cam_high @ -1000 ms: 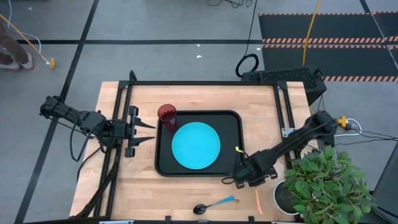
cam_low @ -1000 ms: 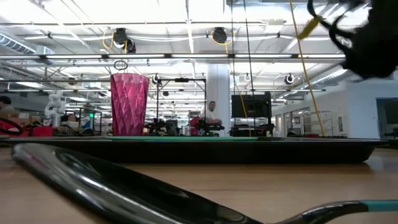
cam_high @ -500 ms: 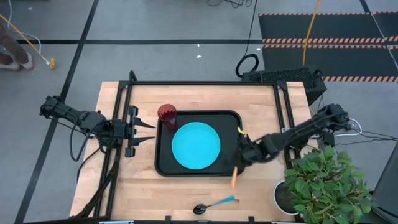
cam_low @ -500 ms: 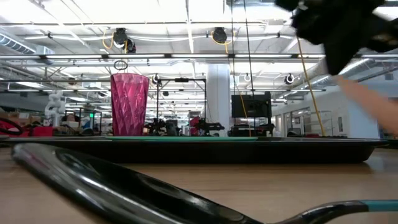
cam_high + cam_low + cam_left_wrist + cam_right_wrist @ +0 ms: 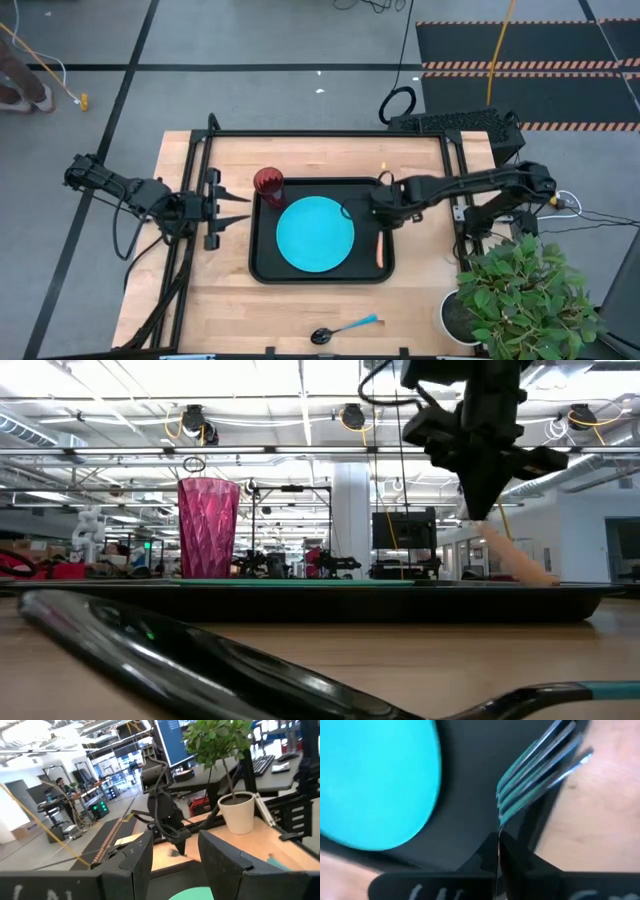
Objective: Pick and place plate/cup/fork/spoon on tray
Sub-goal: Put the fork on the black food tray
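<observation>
Orange-handled silver-tined fork (image 5: 379, 249) clenched in right pincer (image 5: 376, 209), angled down over black rectangular tray (image 5: 266, 262) right of round cyan plate (image 5: 315, 234) for setting down; left pincer (image 5: 240, 210) parked agape at table's left.

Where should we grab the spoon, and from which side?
The light blue handle mid-length, straight from above, jaws across it: the spoon lies flat on bare wood, its bowl rounded and shiny. Right gripper holds the fork over the tray.
</observation>
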